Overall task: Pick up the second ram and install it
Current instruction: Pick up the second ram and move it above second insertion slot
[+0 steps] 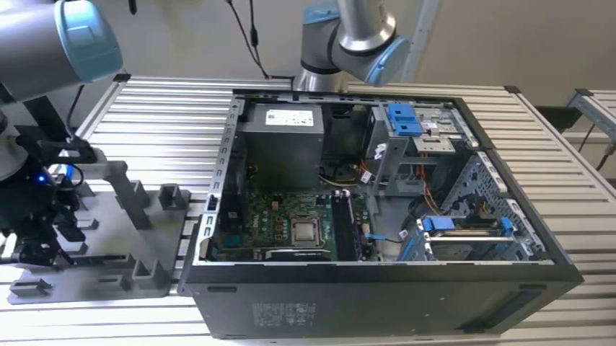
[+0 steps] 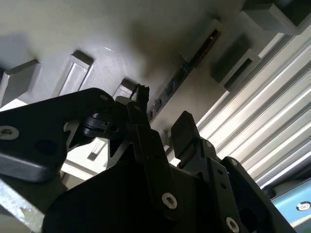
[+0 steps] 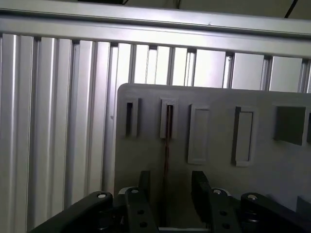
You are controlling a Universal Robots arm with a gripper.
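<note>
The second ram (image 3: pixel 166 131) stands on edge in a slot of the grey holder plate (image 3: pixel 218 102), a thin dark strip in both wrist views (image 2: pixel 194 53). My gripper (image 3: pixel 170 191) is open and straddles the stick, one black finger on each side with a small gap to it. The second wrist view shows the gripper (image 2: pixel 163 109) at the stick's near end. In the exterior view the gripper (image 1: pixel 40 241) hangs low over the holder plate (image 1: pixel 115 259) at the exterior view's left.
An open computer case (image 1: pixel 385 295) lies to the right of the plate, its motherboard (image 1: pixel 288 223) facing up. Upright grey blocks (image 1: pixel 172 196) rise from the plate. A second arm's base (image 1: pixel 347 36) stands behind the case. The table is ribbed aluminium (image 1: pixel 164 122).
</note>
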